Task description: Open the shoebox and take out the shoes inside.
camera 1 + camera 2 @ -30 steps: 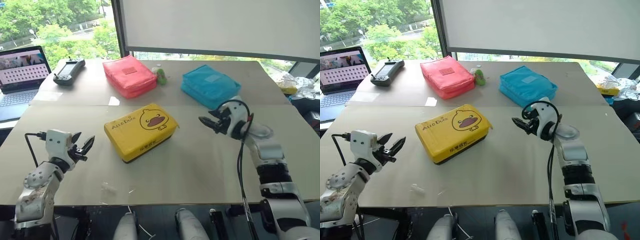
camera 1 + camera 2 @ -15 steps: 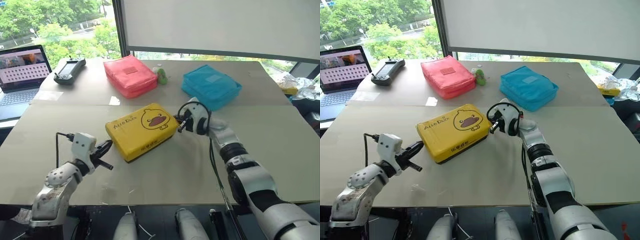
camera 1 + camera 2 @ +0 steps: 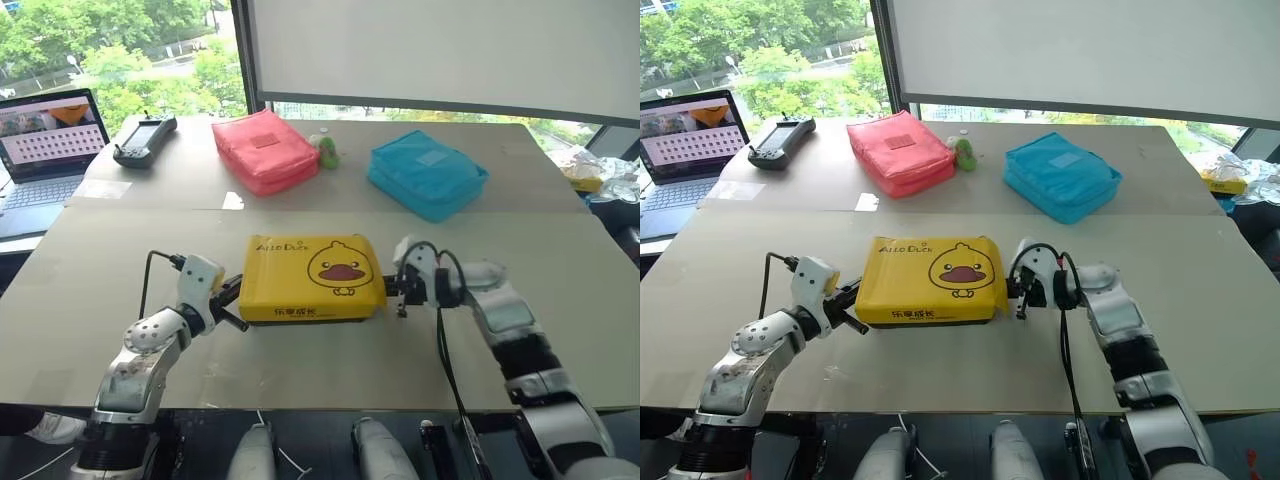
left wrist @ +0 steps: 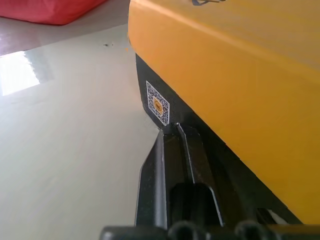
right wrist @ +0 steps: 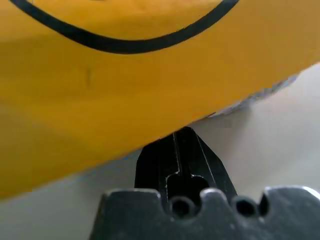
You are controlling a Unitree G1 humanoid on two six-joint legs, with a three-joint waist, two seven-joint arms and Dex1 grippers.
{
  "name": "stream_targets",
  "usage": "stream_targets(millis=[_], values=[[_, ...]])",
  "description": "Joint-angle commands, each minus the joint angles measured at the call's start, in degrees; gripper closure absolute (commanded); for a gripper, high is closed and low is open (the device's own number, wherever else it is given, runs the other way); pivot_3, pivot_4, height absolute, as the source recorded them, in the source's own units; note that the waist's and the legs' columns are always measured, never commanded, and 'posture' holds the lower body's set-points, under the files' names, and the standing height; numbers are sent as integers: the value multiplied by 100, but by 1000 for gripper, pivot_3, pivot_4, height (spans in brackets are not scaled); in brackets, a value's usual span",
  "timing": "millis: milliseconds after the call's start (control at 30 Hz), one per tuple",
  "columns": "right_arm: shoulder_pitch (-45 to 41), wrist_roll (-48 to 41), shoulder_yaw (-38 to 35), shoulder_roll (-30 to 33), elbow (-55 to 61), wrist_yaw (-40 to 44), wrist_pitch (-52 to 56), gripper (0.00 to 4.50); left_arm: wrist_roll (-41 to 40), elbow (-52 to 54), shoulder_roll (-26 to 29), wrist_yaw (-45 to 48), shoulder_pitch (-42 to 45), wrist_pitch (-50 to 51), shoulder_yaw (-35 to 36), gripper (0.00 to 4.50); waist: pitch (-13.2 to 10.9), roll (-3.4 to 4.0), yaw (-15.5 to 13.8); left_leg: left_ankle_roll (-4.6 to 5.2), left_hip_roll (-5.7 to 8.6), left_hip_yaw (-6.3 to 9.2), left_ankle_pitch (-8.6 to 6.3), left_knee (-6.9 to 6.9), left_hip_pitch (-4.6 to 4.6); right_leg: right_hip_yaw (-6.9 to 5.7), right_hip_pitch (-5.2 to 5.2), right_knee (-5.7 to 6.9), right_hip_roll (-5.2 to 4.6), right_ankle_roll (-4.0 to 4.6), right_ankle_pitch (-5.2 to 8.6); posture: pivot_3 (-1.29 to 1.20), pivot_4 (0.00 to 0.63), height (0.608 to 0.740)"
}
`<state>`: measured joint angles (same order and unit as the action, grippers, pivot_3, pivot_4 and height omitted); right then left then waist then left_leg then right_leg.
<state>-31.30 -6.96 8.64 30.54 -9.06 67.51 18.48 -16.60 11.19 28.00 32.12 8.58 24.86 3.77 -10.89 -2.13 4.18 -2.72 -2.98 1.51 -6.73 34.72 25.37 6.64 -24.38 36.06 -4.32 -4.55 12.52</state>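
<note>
The shoebox [image 3: 312, 277], yellow lid with a duck face over black sides, lies shut in the middle of the table, its long side toward me. The shoes are hidden inside it. My left gripper [image 3: 233, 318] is shut, and its tips press against the box's left end. In the left wrist view the left gripper [image 4: 171, 126] meets the black side just under the yellow lid. My right gripper [image 3: 394, 296] is also shut, at the box's right end. The right wrist view shows the right gripper [image 5: 182, 131] tucked under the lid's edge.
A red pouch [image 3: 265, 150] and a blue pouch [image 3: 427, 173] lie behind the box, with a small green thing [image 3: 326, 151] between them. A laptop [image 3: 45, 145] and a black controller [image 3: 145, 138] sit at the far left. The table's front edge [image 3: 330, 405] is close.
Both grippers have shut and moved inward to the two ends of the shoebox. The box has turned from lying diagonally to lying square to me.
</note>
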Motion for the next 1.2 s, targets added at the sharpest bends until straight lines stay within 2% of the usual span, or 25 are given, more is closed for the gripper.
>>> stream_targets(millis=[33, 267, 400, 533, 633, 700, 767, 833, 967, 1200], values=[[194, -421, -167, 60, 1108, -166, 532, 4453, -50, 70, 46, 309, 122, -50, -209, 4500, 0, 0, -6, -1, 0, 1, 0, 1, 0, 0, 1, 0, 0, 0, 0, 0, 150, 725], [258, -330, -314, 485, 790, -360, 522, 4453, 154, -392, 424, 314, 431, -43, 37, 4500, 0, -1, -34, -4, 4, -1, -2, 5, -2, -4, 3, -13, -8, 9, -5, 0, 150, 725], [89, 70, -199, 864, -43, -414, -127, 4453, -85, -80, 1058, 824, 117, 229, 278, 4500, 0, -2, -2, -1, 4, -3, -1, -1, 6, -1, -4, -21, -7, 7, -4, 0, 150, 725], [8, 17, -38, 1099, -565, 55, -188, 4453, 300, -776, 1916, 703, 288, -50, 933, 4500, -1, -3, -2, 0, 1, -3, 0, -10, 7, -4, -14, -19, -5, 11, 0, 0, 150, 725], [-42, -23, 103, 1064, -753, 441, -273, 4453, -285, -376, 2392, 1312, 240, 358, 1352, 4500, -2, -6, -4, -1, -1, 0, -1, -9, 6, -3, -17, -13, -2, 14, 1, 0, 150, 725], [-105, -67, 171, 933, -867, 642, -278, 4453, -1164, 313, 2772, 2105, -65, 1027, 1698, 4500, 0, -16, 6, -2, 0, -4, -2, -4, 6, -4, -9, -21, -9, 14, 1, 0, 150, 725], [-70, -225, 327, 927, -691, 1147, -138, 4453, -2417, 1249, 3276, 3080, -634, 1942, 2392, 4500, -1, -21, 22, -3, 0, -10, -3, -6, 8, -3, -5, -30, -13, 14, 1, 0, 150, 725], [-62, -368, 427, 977, -519, 1517, 5, 4453, -2997, 1766, 3618, 3603, -975, 2376, 2937, 4500, -2, -23, 27, -5, -3, -10, -4, -13, 12, -6, -17, -27, -13, 20, 5, 0, 150, 725], [-221, -695, 364, 948, -383, 1803, 333, 4453, -3129, 1973, 3913, 3637, -1166, 2661, 3399, 4500, -10, -23, 9, -4, -11, -6, -3, -35, 9, -19, -40, 2, -9, 43, 20, 0, 150, 725], [-651, -1689, -153, 792, 29, 1821, 1423, 4453, -3281, 2305, 3850, 3416, -1398, 2976, 3832, 4500, -13, -21, 32, -5, -8, -8, -2, -27, 12, -11, -53, 9, -8, 48, 20, 0, 150, 725]])
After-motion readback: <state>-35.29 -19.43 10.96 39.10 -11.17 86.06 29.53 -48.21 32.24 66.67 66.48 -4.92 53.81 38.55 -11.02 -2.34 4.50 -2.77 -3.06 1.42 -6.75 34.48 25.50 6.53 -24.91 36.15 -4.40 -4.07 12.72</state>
